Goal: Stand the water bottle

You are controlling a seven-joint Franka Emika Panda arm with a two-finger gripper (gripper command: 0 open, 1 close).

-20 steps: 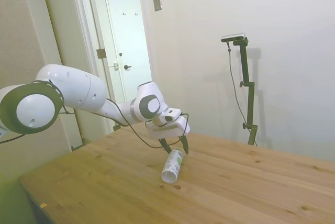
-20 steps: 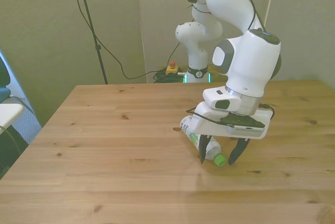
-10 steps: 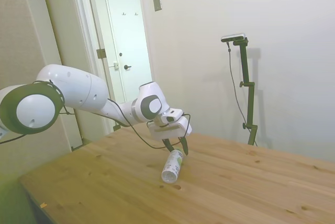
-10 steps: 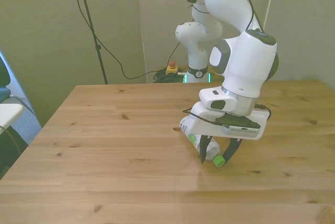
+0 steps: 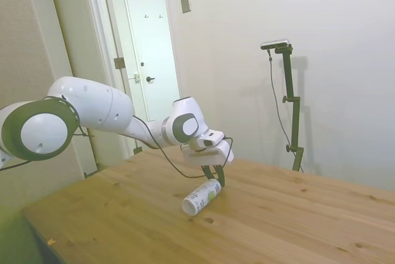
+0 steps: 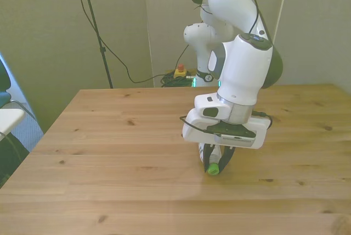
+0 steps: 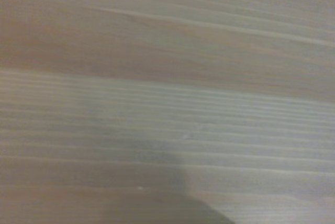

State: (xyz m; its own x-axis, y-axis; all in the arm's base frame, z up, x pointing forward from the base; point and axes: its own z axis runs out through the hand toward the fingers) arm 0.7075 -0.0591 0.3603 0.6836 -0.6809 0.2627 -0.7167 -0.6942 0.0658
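Observation:
The water bottle (image 5: 201,197) lies on its side on the wooden table (image 5: 296,221), its white label with a green mark facing up. My gripper (image 5: 216,176) stands over its cap end with the dark fingers shut on the neck. In the front view the gripper (image 6: 215,161) and wrist cover most of the bottle (image 6: 215,154); only a white strip and the green cap (image 6: 213,169) show between the fingers. The wrist view shows only blurred wood grain (image 7: 167,77) with a dark shadow at one edge, and no bottle.
Bare wooden table top (image 6: 109,136) stretches on all sides of the bottle. Cables and a small yellow box (image 6: 179,72) lie by my base behind the table's far edge. A closed white door (image 5: 148,48) stands in the background of the side view.
The fingers closed from wide open onto the bottle's neck. The wrist turned and shifted toward the front view's left, swinging the bottle round on the table.

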